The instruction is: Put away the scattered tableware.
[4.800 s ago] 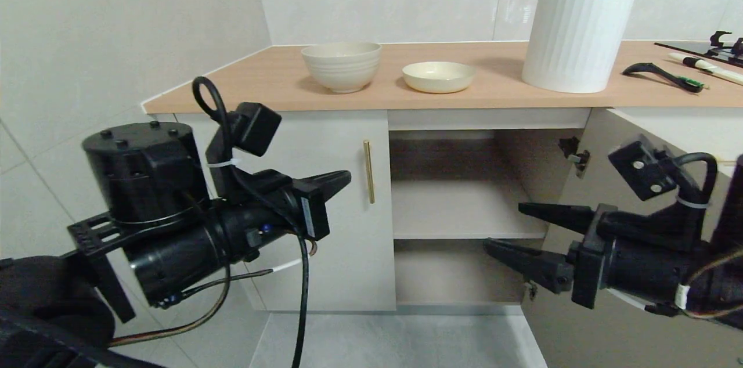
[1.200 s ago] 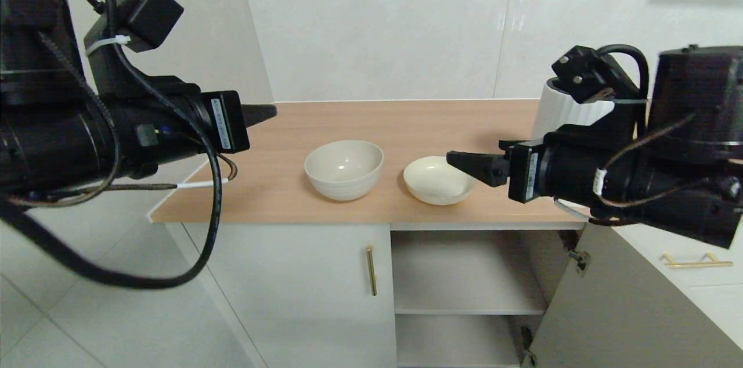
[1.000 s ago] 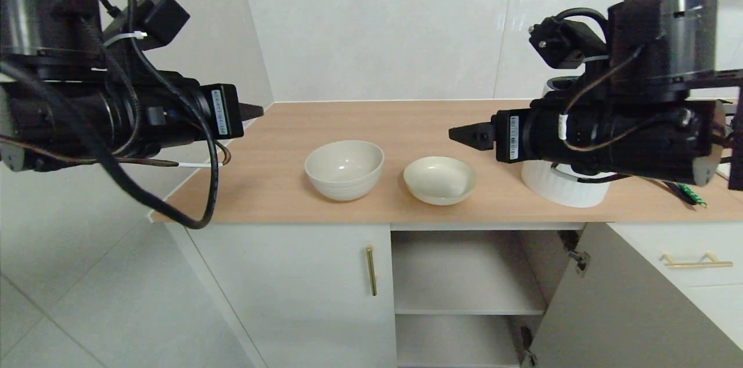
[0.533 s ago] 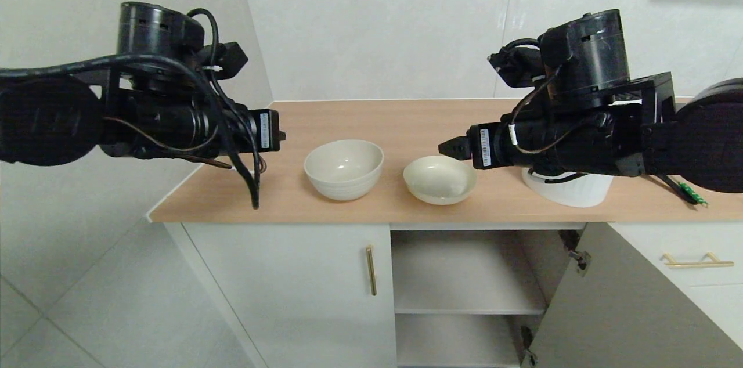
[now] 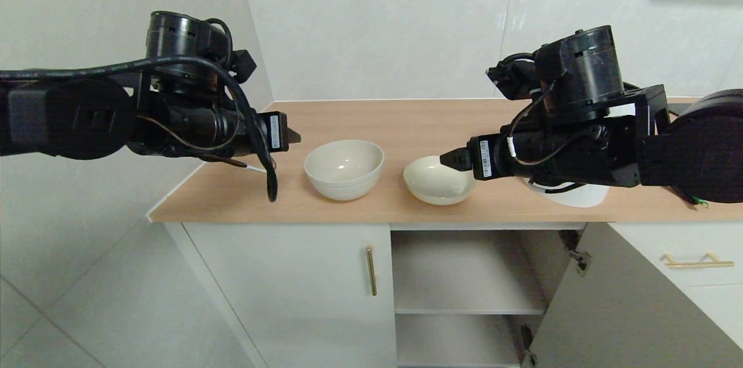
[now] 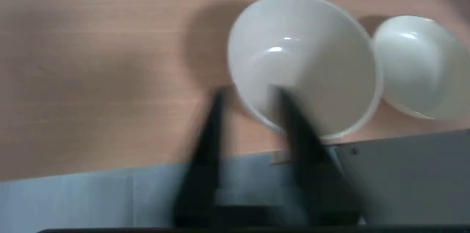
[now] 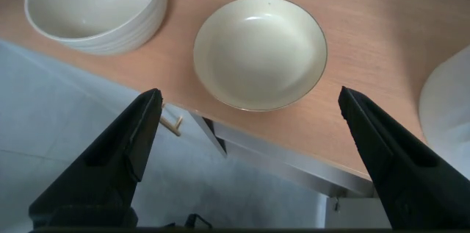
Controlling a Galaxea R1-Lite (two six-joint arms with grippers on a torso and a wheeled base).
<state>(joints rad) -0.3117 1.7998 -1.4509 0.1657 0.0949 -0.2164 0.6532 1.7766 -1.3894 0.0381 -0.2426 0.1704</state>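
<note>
Kitchen, wood counter (image 5: 371, 118), tiled wall (image 5: 377, 25), cupboards (image 5: 302, 275)

Left arm (image 5: 69, 118): black, held level, pointing inward.
Left gripper (image 5: 293, 137): black, two-fingered, tips somewhat parted.
Right arm (image 5: 691, 153): black, level, pointing inward.
Right gripper (image 7: 248, 101): black, two-fingered, spread wide.

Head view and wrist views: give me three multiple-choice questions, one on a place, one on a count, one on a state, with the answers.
1. Where is the deeper bowl relative to the shallow bowl?
A) on the robot's left of it
B) stacked inside it
C) on the cupboard shelf
2. How many bowls stand on the countertop?
A) one
B) two
C) four
3. The right gripper is:
A) open and empty
B) shut on a bowl
C) shut on a spoon
Answers: 1 A, they sit side by side, apart. 2 B, the head view shows two bowls. 3 A, the right wrist view shows its fingers spread wide, holding nothing.
</note>
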